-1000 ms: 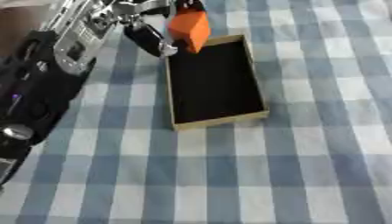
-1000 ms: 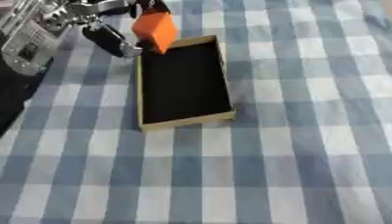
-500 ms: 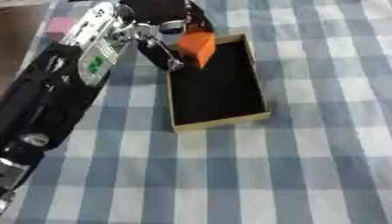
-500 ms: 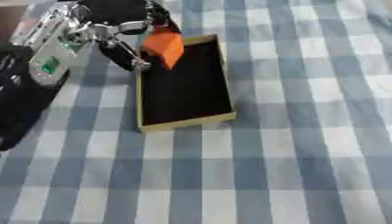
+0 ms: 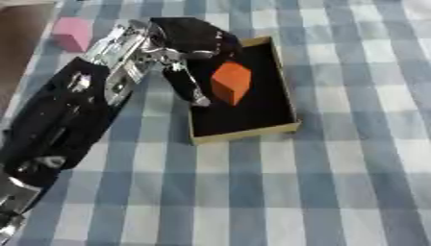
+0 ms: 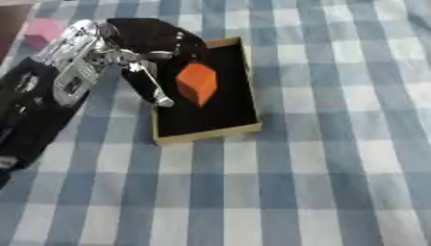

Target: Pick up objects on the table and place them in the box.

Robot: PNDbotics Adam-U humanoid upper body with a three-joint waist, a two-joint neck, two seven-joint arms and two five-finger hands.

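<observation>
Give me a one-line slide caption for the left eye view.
Left hand above the shallow black-lined cardboard box, orange block in it; pink block waits.

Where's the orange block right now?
The orange block is inside the dark interior of the box, toward its far half, just right of the left hand in the left eye view.

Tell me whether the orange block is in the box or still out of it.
In: the orange block shows against the dark interior of the box, within its walls. Whether it rests on the bottom or the left robot hand holds it, cannot tell.
</observation>
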